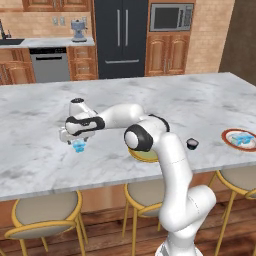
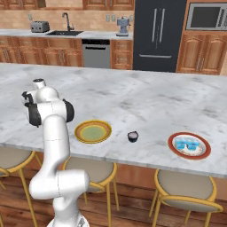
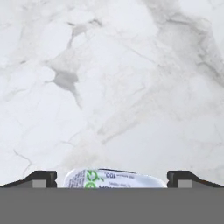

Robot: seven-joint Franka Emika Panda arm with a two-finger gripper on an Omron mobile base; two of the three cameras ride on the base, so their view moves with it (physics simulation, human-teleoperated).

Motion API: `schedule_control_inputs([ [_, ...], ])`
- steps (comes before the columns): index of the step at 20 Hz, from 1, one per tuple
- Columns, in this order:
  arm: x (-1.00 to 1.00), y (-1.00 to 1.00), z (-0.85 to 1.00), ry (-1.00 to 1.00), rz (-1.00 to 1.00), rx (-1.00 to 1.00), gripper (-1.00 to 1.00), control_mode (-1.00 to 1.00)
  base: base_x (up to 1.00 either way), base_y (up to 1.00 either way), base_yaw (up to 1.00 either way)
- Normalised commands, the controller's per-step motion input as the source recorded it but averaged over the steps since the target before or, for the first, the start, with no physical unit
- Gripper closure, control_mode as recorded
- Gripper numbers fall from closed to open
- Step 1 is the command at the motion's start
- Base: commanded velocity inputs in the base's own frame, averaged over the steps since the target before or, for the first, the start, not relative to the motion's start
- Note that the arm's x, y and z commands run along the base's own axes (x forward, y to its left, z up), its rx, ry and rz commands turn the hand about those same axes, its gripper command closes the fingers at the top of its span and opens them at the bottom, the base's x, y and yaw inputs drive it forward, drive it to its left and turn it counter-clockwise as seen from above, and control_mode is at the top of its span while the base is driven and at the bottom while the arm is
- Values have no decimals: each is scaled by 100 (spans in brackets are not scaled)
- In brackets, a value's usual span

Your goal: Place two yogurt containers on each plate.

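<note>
Polished marble counter [image 1: 210, 100], prob. plastic yogurt tub [image 3: 114, 178], wood cabinets [image 1: 167, 52].

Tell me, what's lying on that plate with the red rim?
Two pale-blue-and-white yogurt tubs lie side by side on the white centre of the red-rimmed plate. The patch of plate under them is covered, so anything there is hidden.

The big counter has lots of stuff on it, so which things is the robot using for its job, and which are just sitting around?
For the job: blue yogurt tub, dark yogurt cup, yellow plate, red plate holding two tubs, gripper.
Just about: stools, toaster, coffee machine.
</note>
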Motion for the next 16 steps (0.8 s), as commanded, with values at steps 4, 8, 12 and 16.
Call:
schedule_control_inputs([
  [4, -1, 0, 0, 0, -13, 0, -100, -100, 0, 0, 0],
  [8, -1, 0, -8, 0, -5, 0, -100, -100, 0, 0, 0],
  [12, -3, 0, -14, 0, 0, 0, -100, -100, 0, 0, 0],
  [16, 0, -5, -13, 0, 0, 0, -100, -100, 0, 0, 0],
])
